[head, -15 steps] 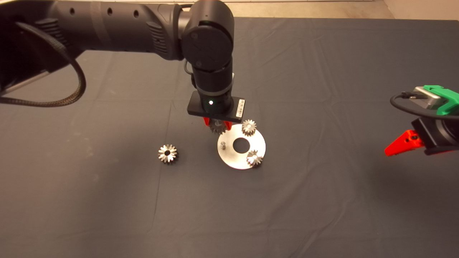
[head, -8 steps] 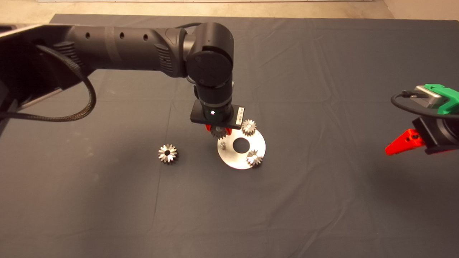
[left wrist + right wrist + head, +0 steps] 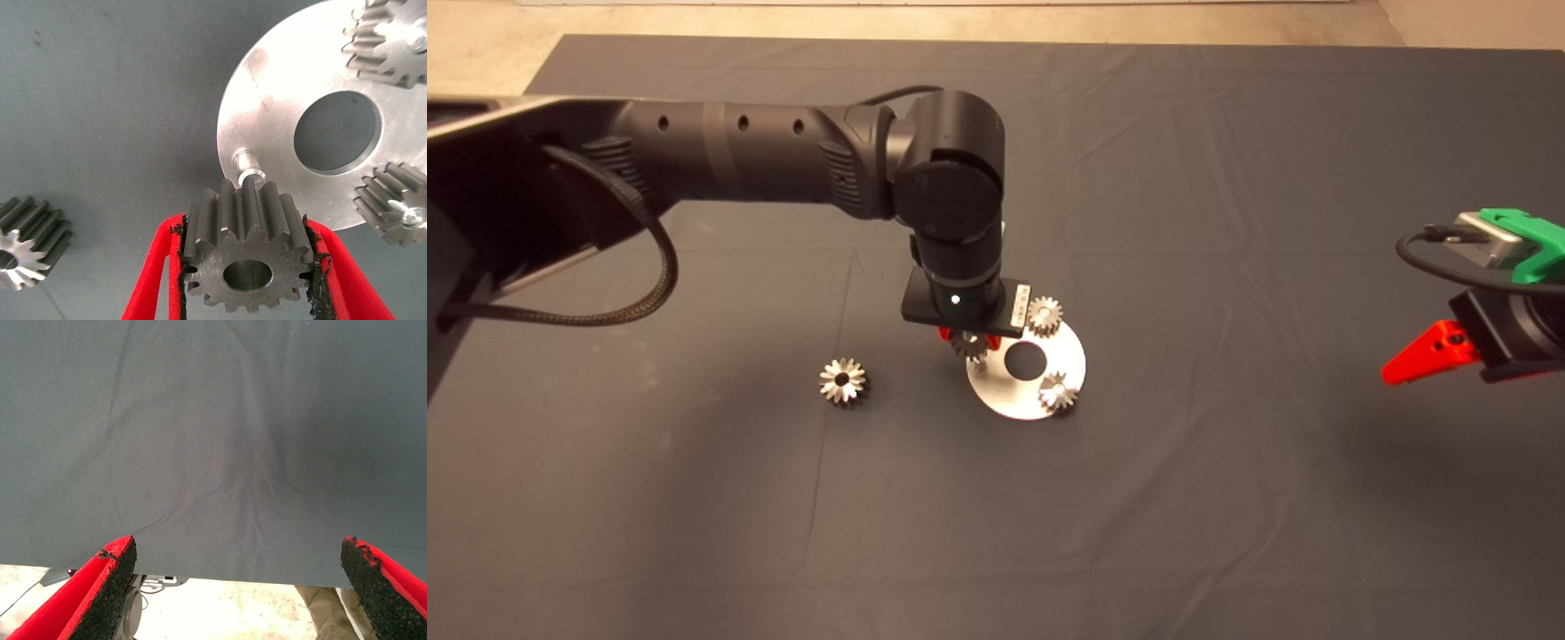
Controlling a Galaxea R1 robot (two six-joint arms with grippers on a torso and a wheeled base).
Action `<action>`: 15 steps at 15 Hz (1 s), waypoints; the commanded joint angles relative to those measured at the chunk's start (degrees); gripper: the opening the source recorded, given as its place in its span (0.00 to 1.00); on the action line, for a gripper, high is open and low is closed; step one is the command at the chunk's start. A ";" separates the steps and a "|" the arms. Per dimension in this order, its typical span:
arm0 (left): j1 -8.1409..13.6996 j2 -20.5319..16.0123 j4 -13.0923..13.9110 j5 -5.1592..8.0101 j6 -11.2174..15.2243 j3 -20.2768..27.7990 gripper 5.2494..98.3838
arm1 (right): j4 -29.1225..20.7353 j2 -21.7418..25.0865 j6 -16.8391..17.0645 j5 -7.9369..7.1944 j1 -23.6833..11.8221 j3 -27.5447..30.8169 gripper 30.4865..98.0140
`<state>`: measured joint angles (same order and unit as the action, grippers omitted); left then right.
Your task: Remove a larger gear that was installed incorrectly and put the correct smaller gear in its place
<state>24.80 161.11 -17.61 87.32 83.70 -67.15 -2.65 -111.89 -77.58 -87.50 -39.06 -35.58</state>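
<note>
My left gripper [image 3: 969, 342] is shut on a smaller gear [image 3: 248, 253], short-toothed with a round bore, and holds it just above the bare peg [image 3: 247, 167] at the near-left edge of the round metal plate [image 3: 1021, 397]. The gear also shows in the head view [image 3: 968, 344] under the wrist. Two more smaller gears [image 3: 1044, 316] [image 3: 1057, 392] sit on pegs on the plate. The larger gear [image 3: 843, 381], star-toothed, lies on the mat to the plate's left; it also shows in the left wrist view [image 3: 23, 241]. My right gripper [image 3: 1418, 356] is open and empty at the right edge.
The plate has a large round centre hole [image 3: 1025, 359]. The dark mat [image 3: 1227, 498] is wrinkled. Beyond the mat's edge, the right wrist view shows pale floor and part of a person's trouser leg [image 3: 320, 597].
My left arm has come down and slightly nearer with the smaller gear, which now covers the bare peg in the head view. The right arm has not moved.
</note>
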 commanded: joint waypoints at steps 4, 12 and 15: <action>-0.53 0.97 -1.37 5.75 0.85 0.63 0.28 | -2.01 0.30 0.33 -0.12 -1.37 0.18 0.75; -0.88 4.26 -1.37 5.75 1.73 -0.34 0.28 | -2.01 0.30 0.33 -0.12 -1.46 0.18 0.75; -1.76 4.17 -2.25 5.84 1.59 -1.01 0.28 | -2.01 0.35 0.33 -0.12 -2.42 0.18 0.75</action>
<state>23.56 164.50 -18.49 87.39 85.00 -67.17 -2.65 -111.76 -77.58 -87.50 -39.16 -35.57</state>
